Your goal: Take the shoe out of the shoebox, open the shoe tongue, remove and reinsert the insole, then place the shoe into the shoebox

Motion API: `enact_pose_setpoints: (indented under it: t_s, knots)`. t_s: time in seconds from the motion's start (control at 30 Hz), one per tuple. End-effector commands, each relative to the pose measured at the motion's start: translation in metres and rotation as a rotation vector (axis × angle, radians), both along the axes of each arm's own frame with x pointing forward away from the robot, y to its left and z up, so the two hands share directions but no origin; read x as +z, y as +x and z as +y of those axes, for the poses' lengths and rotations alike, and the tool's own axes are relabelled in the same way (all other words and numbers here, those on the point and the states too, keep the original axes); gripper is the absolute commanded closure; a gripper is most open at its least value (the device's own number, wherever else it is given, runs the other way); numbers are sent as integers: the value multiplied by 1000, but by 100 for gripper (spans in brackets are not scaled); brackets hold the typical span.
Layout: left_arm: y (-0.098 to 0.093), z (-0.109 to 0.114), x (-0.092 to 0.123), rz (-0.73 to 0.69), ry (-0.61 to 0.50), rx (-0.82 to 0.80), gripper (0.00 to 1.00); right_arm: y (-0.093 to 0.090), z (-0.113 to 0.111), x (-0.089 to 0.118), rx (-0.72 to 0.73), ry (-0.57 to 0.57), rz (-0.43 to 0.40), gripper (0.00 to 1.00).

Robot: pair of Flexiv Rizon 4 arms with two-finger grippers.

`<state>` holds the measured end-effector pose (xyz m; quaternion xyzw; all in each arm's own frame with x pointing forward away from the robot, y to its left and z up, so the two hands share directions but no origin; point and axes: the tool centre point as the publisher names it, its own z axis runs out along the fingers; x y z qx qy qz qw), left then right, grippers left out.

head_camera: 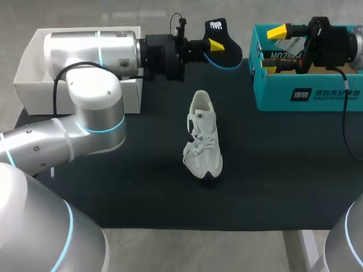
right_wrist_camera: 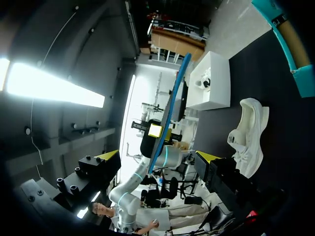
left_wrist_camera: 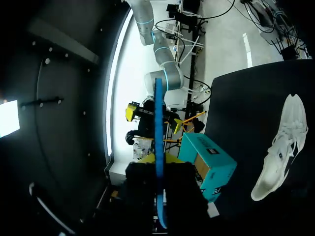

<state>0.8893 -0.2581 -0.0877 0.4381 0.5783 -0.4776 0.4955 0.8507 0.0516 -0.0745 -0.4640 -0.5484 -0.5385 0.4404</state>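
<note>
Clamping the removed insole (head_camera: 219, 29) in the left gripper (head_camera: 213, 46) at the far edge of the bench (head_camera: 283, 170), I am judging reinsertion and boxing left; right gripper (head_camera: 272, 51) is gaping beside the shoebox (head_camera: 309, 93), shoe (head_camera: 203, 136) lying mid-bench.

— What lies on our black-topped table (head_camera: 142, 192)?
— We see a white lace-up sneaker (head_camera: 203, 136) near its middle, standing on its sole, toe toward us.
— And along the far edge?
— We have a teal cardboard shoebox (head_camera: 309, 93) at the right corner and an open white cardboard box (head_camera: 34, 73) at the left, well apart.
</note>
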Motion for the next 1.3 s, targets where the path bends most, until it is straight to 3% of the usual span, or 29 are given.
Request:
enact_pose_setpoints:
  t_s: [0.03,0.17,0.2,0.33,0.37,0.6,1.0,1.13,1.2,1.3]
  knots:
    - [-4,-10,-2,-15,-8,57,100,11,9,3,21,-34,11,0]
    - [-6,-20,-4,-48,-27,22,100,22,14,4,36,-56,24,2]
    - [-6,-22,-5,-54,-27,15,100,23,15,5,37,-56,24,13]
    - [-4,-31,-7,-99,-10,-25,100,24,19,4,40,-57,31,39]
    - [-4,-32,-6,-97,-11,-28,100,24,21,3,41,-58,33,53]
    - [3,-36,-5,-99,-11,-39,100,16,25,-1,46,-56,53,62]
    - [5,-51,-2,-130,-32,-48,100,13,36,-6,63,-50,75,68]
    - [4,-51,-1,-132,-36,-52,100,14,36,-6,61,-51,76,80]
    - [5,-51,-1,-133,-36,-51,100,14,35,-6,58,-53,76,100]
    - [5,-51,-1,-134,-34,-49,100,14,34,-5,54,-52,77,100]
